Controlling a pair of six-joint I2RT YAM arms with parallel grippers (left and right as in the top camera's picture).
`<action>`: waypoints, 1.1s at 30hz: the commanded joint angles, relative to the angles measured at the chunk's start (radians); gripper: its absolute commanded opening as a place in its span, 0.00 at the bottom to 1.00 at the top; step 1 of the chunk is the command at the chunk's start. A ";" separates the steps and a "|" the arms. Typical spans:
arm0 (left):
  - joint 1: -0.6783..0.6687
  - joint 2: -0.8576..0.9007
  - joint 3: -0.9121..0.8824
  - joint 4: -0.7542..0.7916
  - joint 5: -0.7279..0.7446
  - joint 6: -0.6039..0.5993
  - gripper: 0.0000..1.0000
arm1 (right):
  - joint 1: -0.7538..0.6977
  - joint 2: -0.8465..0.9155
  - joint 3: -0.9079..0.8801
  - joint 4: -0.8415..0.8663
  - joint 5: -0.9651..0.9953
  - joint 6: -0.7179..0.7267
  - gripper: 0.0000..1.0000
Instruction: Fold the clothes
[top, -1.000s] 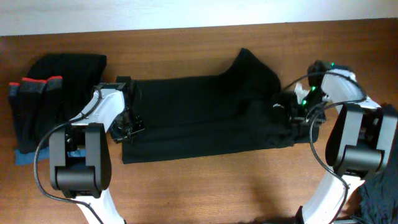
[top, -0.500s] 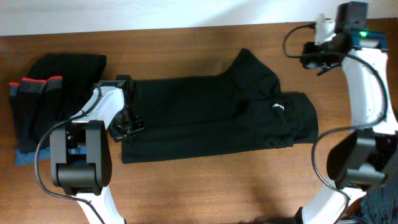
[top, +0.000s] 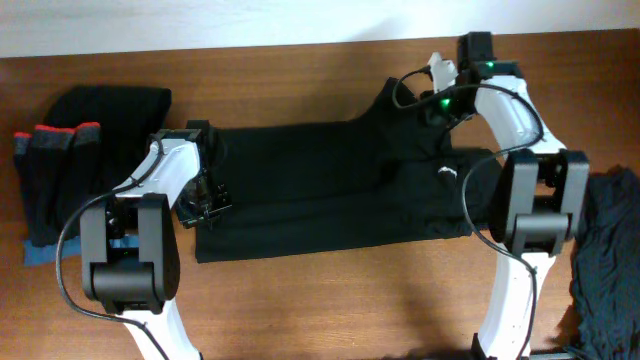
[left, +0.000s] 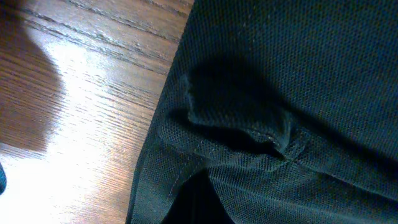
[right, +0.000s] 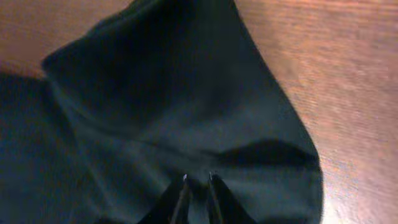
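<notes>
Above black garment, R gripper narrow, hold unclear; L gripper shut, fingers unseen.

A long garment lies flat across the middle of the table, its length running left to right. The left claw sits on its left end; the right claw moves above the flap that juts toward the far edge at its right end. Well to the left, near the table's left edge, lies a pile of clothes - apart from the long garment. At the near right corner, beside the right arm's base, another heap of cloth lies apart from everything else.
</notes>
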 joint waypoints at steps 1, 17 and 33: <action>0.015 0.069 -0.011 0.048 -0.063 0.012 0.00 | 0.001 0.041 -0.001 0.033 -0.007 0.016 0.16; 0.016 0.069 -0.011 0.045 -0.063 0.013 0.00 | -0.016 0.157 -0.001 0.163 0.225 0.185 0.17; 0.016 0.069 -0.011 0.030 -0.063 0.013 0.00 | -0.103 0.162 -0.001 0.277 0.174 0.303 0.24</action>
